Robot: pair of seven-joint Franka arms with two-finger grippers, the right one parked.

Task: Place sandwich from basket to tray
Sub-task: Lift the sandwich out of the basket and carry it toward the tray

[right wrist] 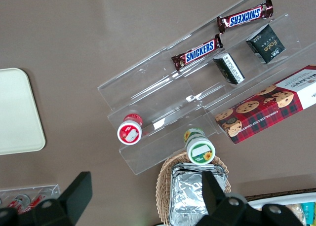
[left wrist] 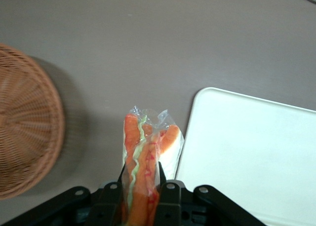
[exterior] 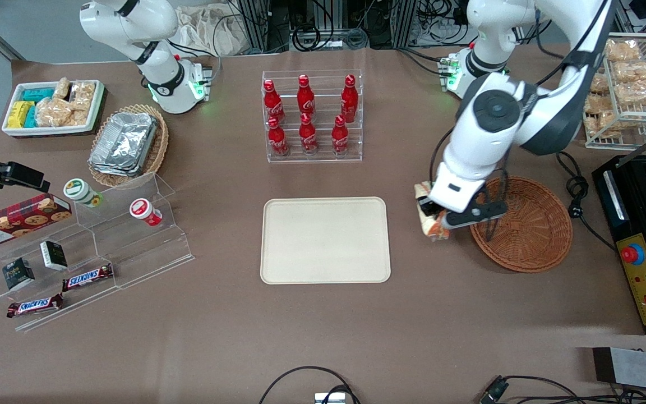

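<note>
Plastic-wrapped sandwich (left wrist: 148, 157) clamped upright between the pincer (left wrist: 142, 179) fingers, above bare table, between basket (exterior: 527, 224) and tray (exterior: 325, 240).

Woven wicker basket (exterior: 530, 235), matt tray (exterior: 326, 240)

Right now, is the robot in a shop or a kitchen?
Probably a pretend snack shop in a robot lab: cola bottles in a clear rack, chocolate bars on display steps, cables at the table's edge. The gripper holds a sandwich between basket and tray.
</note>
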